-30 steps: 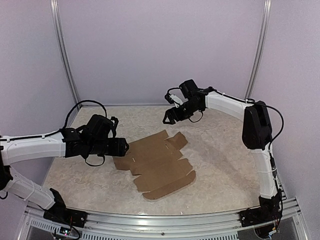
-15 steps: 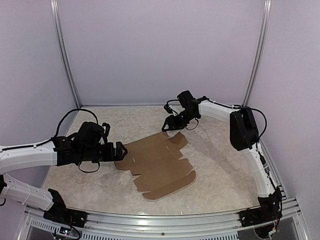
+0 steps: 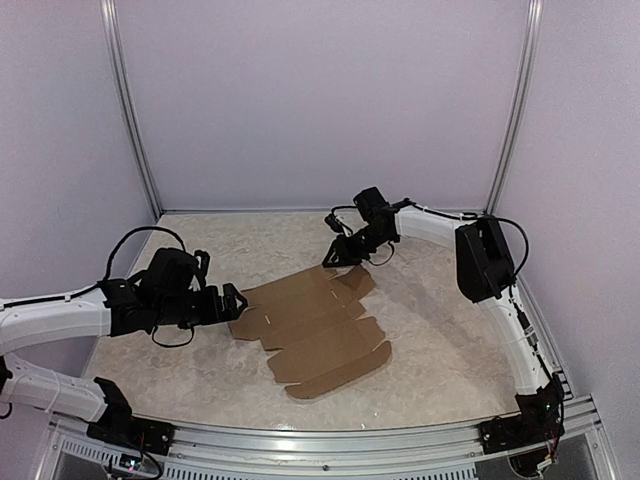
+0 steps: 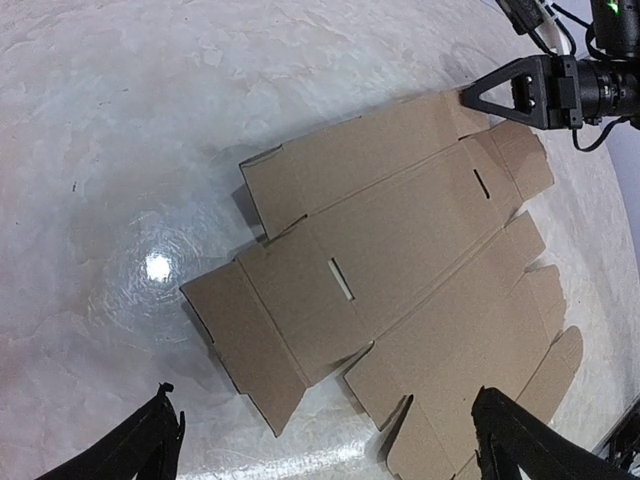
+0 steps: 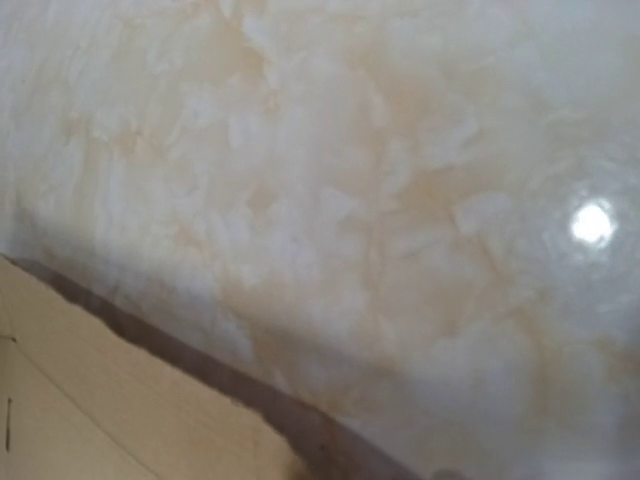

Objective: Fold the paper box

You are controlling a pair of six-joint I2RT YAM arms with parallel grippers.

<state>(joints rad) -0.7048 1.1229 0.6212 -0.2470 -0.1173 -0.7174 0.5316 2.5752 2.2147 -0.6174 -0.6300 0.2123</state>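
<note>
From above, the paper box (image 3: 318, 325) lies flat and unfolded in the middle of the bench (image 3: 440, 330). The left claw (image 3: 236, 300) is just beside its left edge, the right claw (image 3: 332, 258) at its far corner. The left wrist view shows its fingers (image 4: 140, 445) spread wide, holding nothing. The right wrist view shows only sheet edge and bench; how far that claw is open I cannot tell.

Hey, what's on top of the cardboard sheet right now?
Nothing rests on the paper box; its flaps lie bare on the table. The right gripper is at its far corner; contact cannot be seen.
</note>
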